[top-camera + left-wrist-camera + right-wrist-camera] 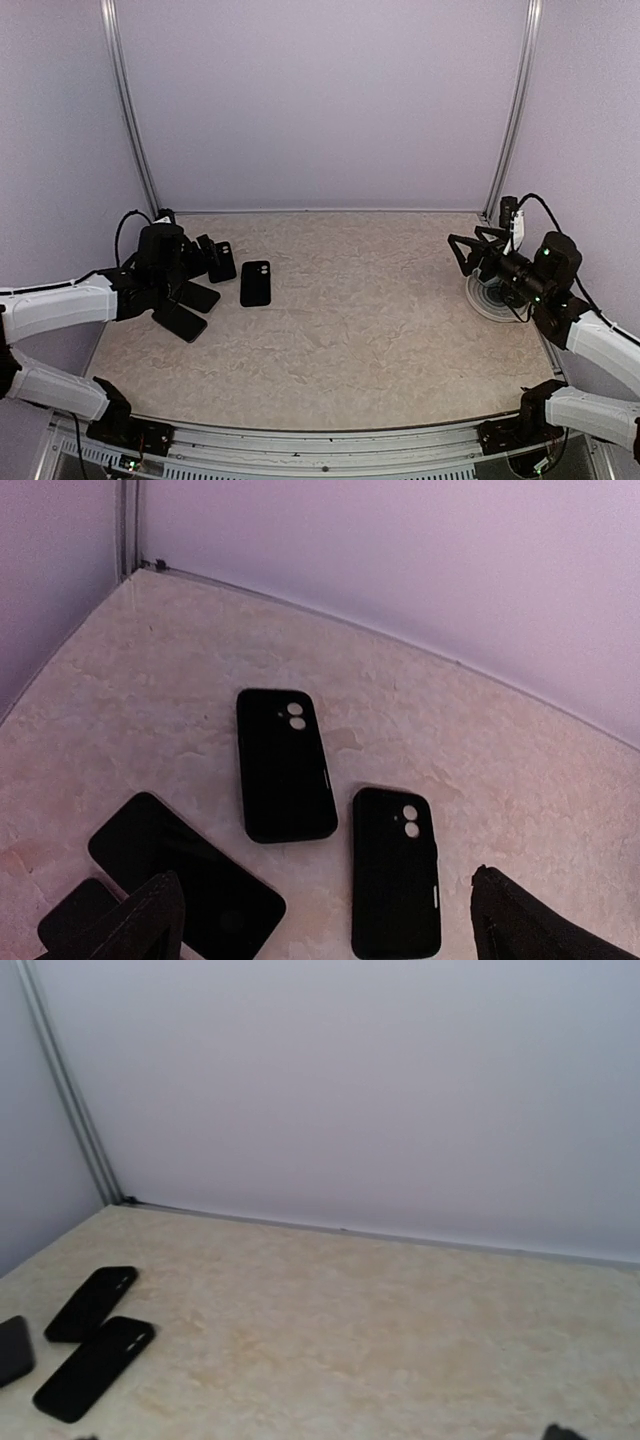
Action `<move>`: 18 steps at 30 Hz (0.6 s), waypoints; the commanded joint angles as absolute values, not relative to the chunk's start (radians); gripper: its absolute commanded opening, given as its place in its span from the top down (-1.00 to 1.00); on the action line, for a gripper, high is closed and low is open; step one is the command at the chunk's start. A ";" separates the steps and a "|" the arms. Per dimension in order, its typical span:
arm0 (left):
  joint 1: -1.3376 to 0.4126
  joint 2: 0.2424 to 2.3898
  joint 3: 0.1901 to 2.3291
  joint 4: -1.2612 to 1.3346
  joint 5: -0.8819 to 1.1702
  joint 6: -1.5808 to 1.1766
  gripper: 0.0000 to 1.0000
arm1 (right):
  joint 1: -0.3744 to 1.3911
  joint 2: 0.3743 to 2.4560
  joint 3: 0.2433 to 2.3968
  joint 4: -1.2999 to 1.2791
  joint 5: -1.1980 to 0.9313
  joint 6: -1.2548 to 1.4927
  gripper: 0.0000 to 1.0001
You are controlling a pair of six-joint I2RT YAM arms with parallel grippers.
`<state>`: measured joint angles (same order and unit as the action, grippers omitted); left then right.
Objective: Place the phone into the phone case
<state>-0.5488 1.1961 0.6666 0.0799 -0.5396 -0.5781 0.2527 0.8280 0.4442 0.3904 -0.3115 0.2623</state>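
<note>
Two black phone cases with twin camera holes lie flat on the table, one (285,765) (222,261) farther from me and one (395,870) (255,283) closer to my left gripper. Two glossy black phones lie beside them, a larger-looking one (185,875) (196,296) (180,321) and one partly hidden behind a finger (70,915). My left gripper (322,885) (200,268) hovers open well above the table near this group, holding nothing. My right gripper (470,250) stands open and empty at the far right, well away from the phones; only a fingertip (560,1432) shows in the right wrist view.
A round grey-and-white disc (495,296) lies on the table under the right arm. Lilac walls close off the back and both sides, with metal posts (128,110) in the corners. The beige marbled table (370,310) spreads between the arms.
</note>
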 commanded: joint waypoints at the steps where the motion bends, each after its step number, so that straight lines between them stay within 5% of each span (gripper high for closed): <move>1: -0.533 1.330 0.719 -0.024 -0.342 -0.572 -0.98 | 0.258 0.867 0.468 0.387 -0.371 0.276 -0.91; 11: -0.437 1.676 0.970 -0.015 -0.388 -0.852 -0.98 | 0.271 0.930 0.492 0.388 -0.385 0.308 -0.88; 18: -0.479 2.024 1.373 -0.223 -0.241 -0.649 -0.45 | 0.276 0.928 0.504 0.357 -0.365 0.307 -0.88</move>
<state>-0.4614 1.8858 1.2343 -0.1032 -0.3599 -0.7341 0.2649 0.9344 0.4770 0.3782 -0.3714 0.3008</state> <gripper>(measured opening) 0.804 0.939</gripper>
